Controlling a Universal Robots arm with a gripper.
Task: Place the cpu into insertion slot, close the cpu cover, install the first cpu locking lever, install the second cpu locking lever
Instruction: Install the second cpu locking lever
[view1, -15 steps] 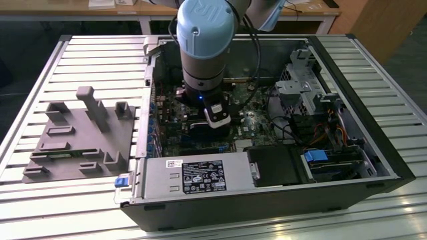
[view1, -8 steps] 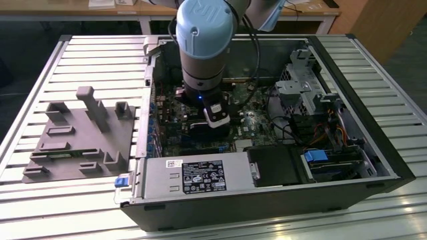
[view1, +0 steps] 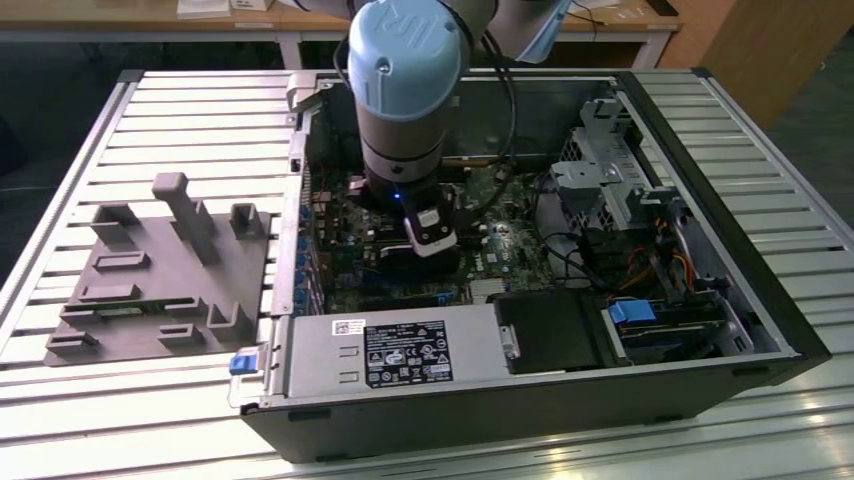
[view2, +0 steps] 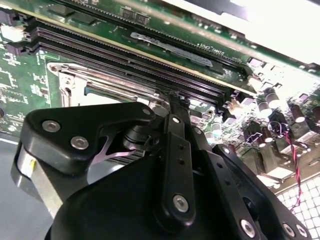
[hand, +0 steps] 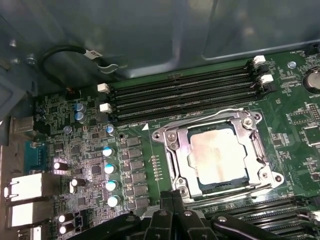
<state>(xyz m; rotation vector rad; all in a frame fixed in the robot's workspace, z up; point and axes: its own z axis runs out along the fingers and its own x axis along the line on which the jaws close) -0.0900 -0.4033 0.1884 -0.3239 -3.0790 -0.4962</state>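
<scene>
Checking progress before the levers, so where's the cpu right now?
In the first wrist view the cpu lies in the slot, framed by the cover, beside the memory slots.

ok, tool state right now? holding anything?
Tool: fingers together in the second wrist view, nothing seen between them, tips down by the cpu cover. The cpu already sits under the closed cover.

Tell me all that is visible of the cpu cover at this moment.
The cpu cover is a thin silvery metal frame with a square window. In the first wrist view it lies flat over the insertion slot, closed, and the cpu, pale and silvery-tan, shows through the window. Wire levers run along its sides. The claw hangs near one edge.
</scene>
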